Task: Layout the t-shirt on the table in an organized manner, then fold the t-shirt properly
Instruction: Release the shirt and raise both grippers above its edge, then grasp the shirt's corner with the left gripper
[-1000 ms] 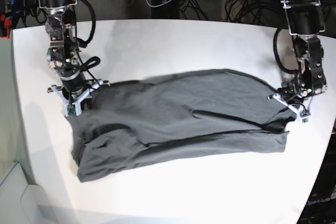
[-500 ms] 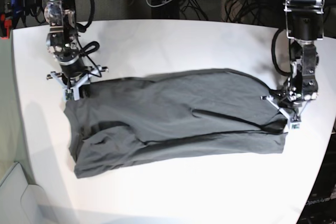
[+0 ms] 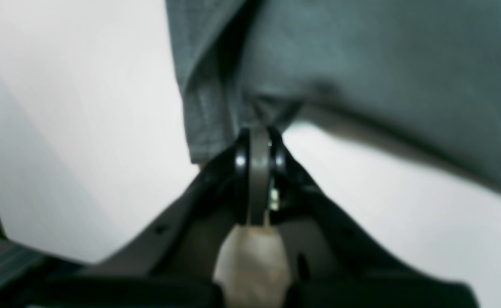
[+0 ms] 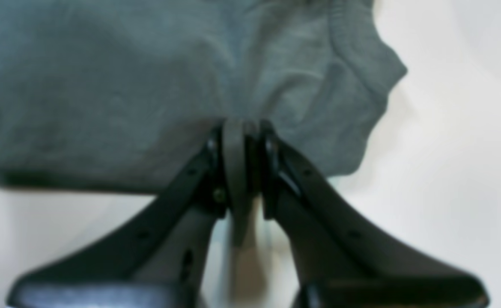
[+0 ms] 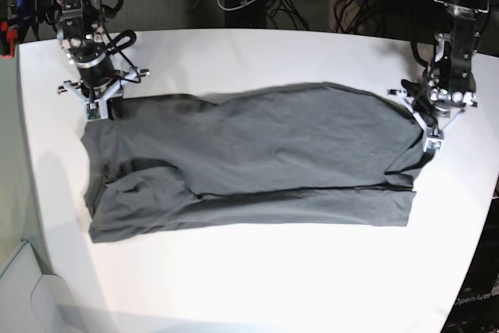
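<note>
T-shirt (image 5: 257, 157): one | table (image 5: 257, 278): one | grippers: two, left (image 5: 427, 126) and right (image 5: 95, 100) both pinching cloth

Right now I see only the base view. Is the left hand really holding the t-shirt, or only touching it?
Observer: In the left wrist view the left hand is closed, with the t-shirt edge pinched between its tips.
Operator: And the right hand?
Observer: The right wrist view shows the right hand closed on the cloth edge, which bunches at the tips.
Operator: Is that edge lifted?
Observer: It seems slightly raised: in that view a dark shadow line runs under it on the table.
</note>
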